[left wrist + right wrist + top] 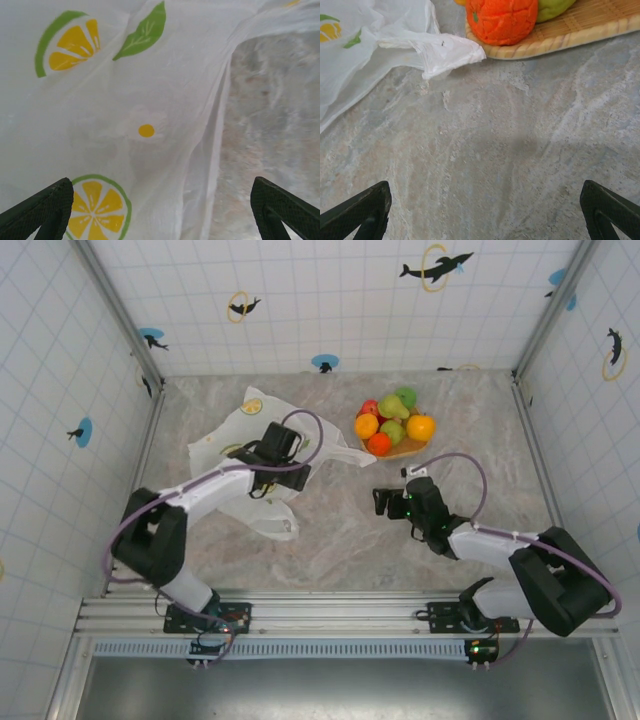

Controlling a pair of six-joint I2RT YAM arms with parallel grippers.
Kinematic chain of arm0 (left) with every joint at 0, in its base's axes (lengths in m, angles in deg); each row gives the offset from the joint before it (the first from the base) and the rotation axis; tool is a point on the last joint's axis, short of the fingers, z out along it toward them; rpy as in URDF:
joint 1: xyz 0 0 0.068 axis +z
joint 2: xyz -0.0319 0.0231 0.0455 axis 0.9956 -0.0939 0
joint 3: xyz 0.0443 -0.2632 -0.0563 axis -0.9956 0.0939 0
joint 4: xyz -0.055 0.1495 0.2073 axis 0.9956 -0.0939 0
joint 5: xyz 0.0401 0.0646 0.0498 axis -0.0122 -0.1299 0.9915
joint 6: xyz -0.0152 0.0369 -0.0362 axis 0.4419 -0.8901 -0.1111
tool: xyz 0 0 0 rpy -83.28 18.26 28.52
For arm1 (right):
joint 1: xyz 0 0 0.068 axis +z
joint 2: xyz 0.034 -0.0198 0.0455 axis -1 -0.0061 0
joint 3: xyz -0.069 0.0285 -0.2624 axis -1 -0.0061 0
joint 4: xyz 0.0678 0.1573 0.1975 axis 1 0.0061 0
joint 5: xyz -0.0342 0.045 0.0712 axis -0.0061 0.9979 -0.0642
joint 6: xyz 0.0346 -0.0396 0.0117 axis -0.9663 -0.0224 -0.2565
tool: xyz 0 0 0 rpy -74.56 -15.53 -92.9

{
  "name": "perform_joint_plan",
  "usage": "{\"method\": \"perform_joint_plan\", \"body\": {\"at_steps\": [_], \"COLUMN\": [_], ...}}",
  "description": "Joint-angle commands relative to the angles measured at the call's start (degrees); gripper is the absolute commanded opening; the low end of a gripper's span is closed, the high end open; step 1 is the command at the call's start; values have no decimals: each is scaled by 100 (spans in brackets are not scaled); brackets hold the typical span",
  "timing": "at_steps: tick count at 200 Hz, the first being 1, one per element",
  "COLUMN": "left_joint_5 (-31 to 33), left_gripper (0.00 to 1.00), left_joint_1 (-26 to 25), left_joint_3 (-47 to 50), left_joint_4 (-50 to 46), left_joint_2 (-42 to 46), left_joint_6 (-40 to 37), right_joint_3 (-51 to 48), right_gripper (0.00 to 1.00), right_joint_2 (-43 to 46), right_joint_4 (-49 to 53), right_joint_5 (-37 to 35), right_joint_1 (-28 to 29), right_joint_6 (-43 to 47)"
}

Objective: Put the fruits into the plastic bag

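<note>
Top external view: fruits [393, 423] heaped on a tray [408, 451] at the table's [340, 535] rear; plastic bag [222, 440] lies crumpled to their left. Left gripper [160, 210] over the bag, right gripper [485, 210] near the tray, both spread wide, empty.

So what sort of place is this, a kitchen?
Probably a robot test booth, not a kitchen: two arms bolted to a metal rail, grid-patterned walls with dolphin stickers boxing in a table, and toy fruits near a plastic bag.

White-and-black left arm [215, 483] and right arm [490, 540] — purple cables [460, 454], dark ridged fingers [45, 210]
</note>
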Motion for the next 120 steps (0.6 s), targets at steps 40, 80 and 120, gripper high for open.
{"method": "perform_joint_plan", "body": {"at_steps": [40, 80, 120], "left_joint_5": [997, 1500, 1667], "left_gripper": [94, 86, 77], "left_joint_1": [-319, -336, -334], "left_joint_3": [-787, -967, -996], "left_joint_4": [327, 449, 506], "left_joint_2": [-1279, -1689, -1850], "left_joint_6": [-279, -277, -384], "right_joint_3": [-308, -453, -573], "right_gripper": [100, 100, 100], "right_joint_2": [356, 476, 499], "right_joint_4": [-270, -286, -341], "right_joint_5": [87, 135, 166], "right_joint_1": [-228, -316, -360], "right_joint_6": [-61, -87, -165]}}
